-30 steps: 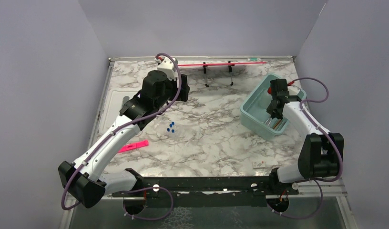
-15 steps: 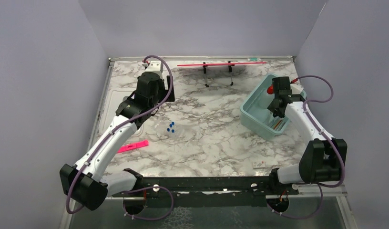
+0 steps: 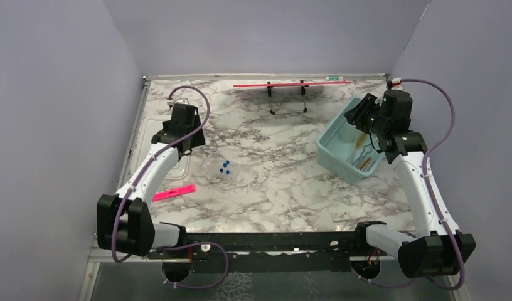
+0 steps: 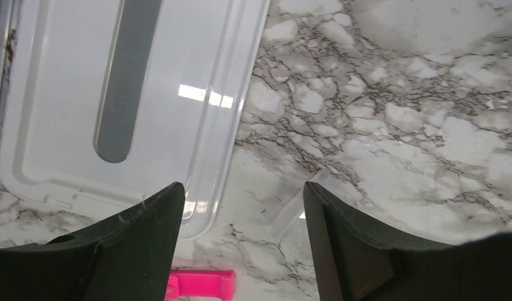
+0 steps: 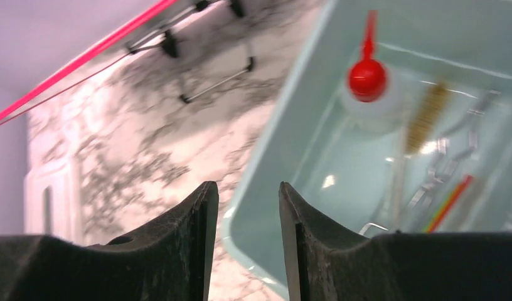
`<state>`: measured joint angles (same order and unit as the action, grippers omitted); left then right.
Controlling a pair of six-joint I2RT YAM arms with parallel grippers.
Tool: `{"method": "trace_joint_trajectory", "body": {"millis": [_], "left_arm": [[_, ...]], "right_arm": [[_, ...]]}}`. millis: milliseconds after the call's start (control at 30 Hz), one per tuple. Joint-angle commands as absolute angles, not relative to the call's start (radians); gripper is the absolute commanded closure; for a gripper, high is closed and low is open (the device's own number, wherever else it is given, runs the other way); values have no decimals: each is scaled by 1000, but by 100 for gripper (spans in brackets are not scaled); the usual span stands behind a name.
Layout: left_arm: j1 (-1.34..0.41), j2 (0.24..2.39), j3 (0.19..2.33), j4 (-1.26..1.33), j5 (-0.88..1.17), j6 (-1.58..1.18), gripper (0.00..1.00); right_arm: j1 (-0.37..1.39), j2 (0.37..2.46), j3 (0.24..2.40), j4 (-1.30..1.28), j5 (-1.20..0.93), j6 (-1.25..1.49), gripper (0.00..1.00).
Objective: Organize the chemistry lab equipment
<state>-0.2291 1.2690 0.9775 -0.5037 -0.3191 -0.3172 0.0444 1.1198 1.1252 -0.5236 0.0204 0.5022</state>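
Observation:
Four blue-capped clear tubes [image 3: 224, 168] lie on the marble left of centre; one clear tube [image 4: 297, 207] shows just inside my left gripper's right finger. My left gripper [image 4: 241, 188] hangs open and empty above the table [image 3: 187, 139], up and left of the tubes. The teal bin [image 3: 334, 153] holds the squeeze bottle with red nozzle [image 5: 367, 78], the tan brush [image 5: 423, 122], metal forceps [image 5: 442, 169] and a thin red-green tool [image 5: 451, 200]. My right gripper [image 5: 247, 185] is open and empty, raised over the bin's back corner [image 3: 357, 115].
A white lid [image 4: 115, 94] lies flat at the table's left edge under my left arm. The pink strip [image 3: 175, 192] lies near it [image 4: 200, 283]. The long red rod on its black stand [image 3: 291, 83] runs along the back wall. A small tag [image 3: 341, 215] sits front right.
My left arm swung from the back of the table to the left, over the lid. My right gripper opened wider and lifted out of the bin towards the back right.

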Motion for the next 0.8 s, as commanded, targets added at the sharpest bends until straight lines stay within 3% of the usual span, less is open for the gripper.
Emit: {"method": "trace_joint_trajectory", "body": {"millis": [0, 133, 400, 767], "left_arm": [[-141, 1373, 994, -480, -228, -315, 34], [-62, 1523, 1059, -474, -128, -309, 46], [-17, 1682, 1128, -470, -65, -283, 55], [14, 1769, 1126, -473, -120, -242, 56]], "right_arm": [[41, 1114, 1125, -394, -314, 457, 56], [43, 1112, 1078, -319, -426, 488, 64], [91, 1141, 1028, -260, -466, 522, 70], [209, 1214, 1022, -207, -445, 518, 70]]}}
